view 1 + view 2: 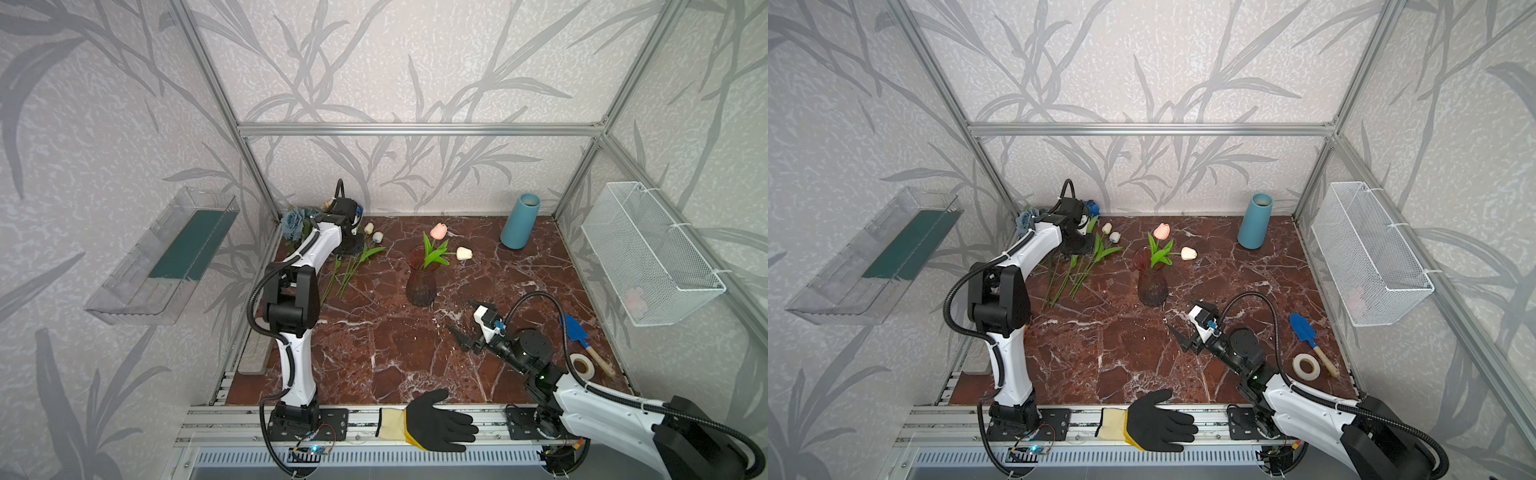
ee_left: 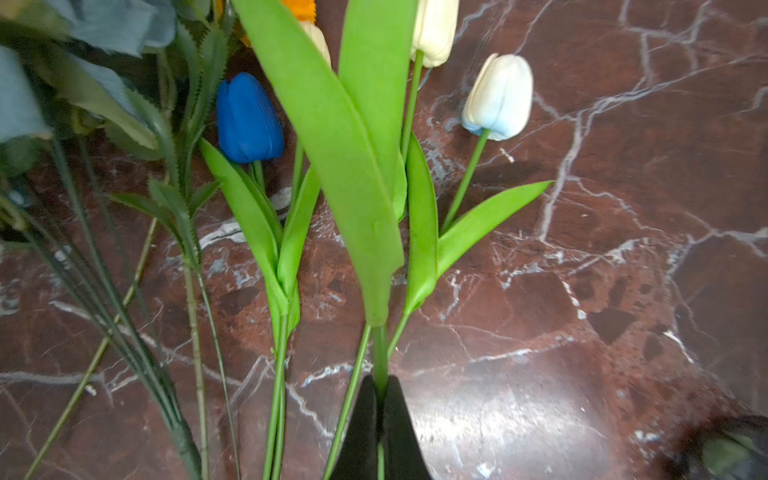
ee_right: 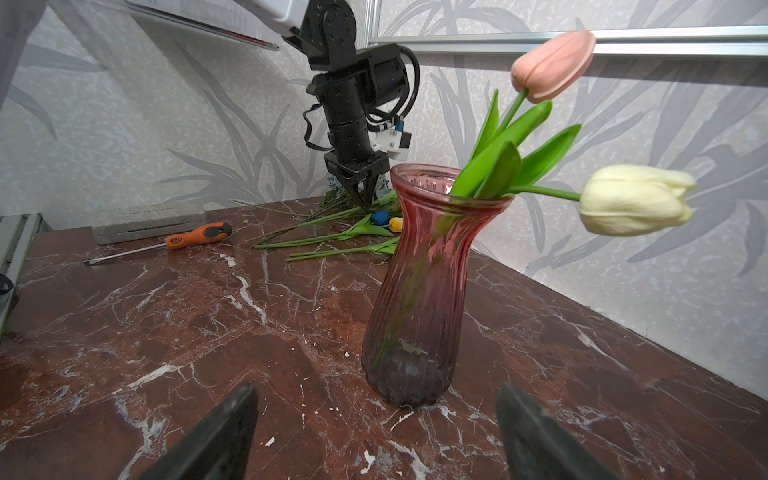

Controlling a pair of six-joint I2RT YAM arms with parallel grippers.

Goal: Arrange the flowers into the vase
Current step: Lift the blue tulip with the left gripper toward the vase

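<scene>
A: Top views, first entry?
B: Vase (image 1: pixel 420 278) (image 1: pixel 1152 278), pink ribbed glass, upright near the middle of the table (image 1: pixel 374 353), a little toward 12 o'clock. It shows in both top views. Contents: pink tulip (image 1: pixel 439 231), head leaning to 1 o'clock, and cream tulip (image 1: pixel 464 253), head leaning to 3 o'clock.

A: Other flowers?
B: Loose flowers (image 1: pixel 1106 251), lying flat at 10 o'clock from the vase, with the left arm's wrist over them. Right gripper (image 1: pixel 461 316), at 4 o'clock from the vase, is near but apart, with jaws spread and nothing in them.

A: Left wrist view?
B: Left gripper (image 2: pixel 380 399), clamped on a green tulip stem (image 2: pixel 380 353). Which bloom belongs to that stem cannot be told. On the marble beside it are a blue tulip (image 2: pixel 249 118) and a white tulip (image 2: pixel 498 97).

A: Right wrist view?
B: The vase stands beyond the spread fingers (image 3: pixel 216 436), not touching them. Behind it, the left gripper's tips are pinched together among the loose flowers. Screwdriver (image 3: pixel 195 235), orange handle, lies well apart from the vase.
</scene>
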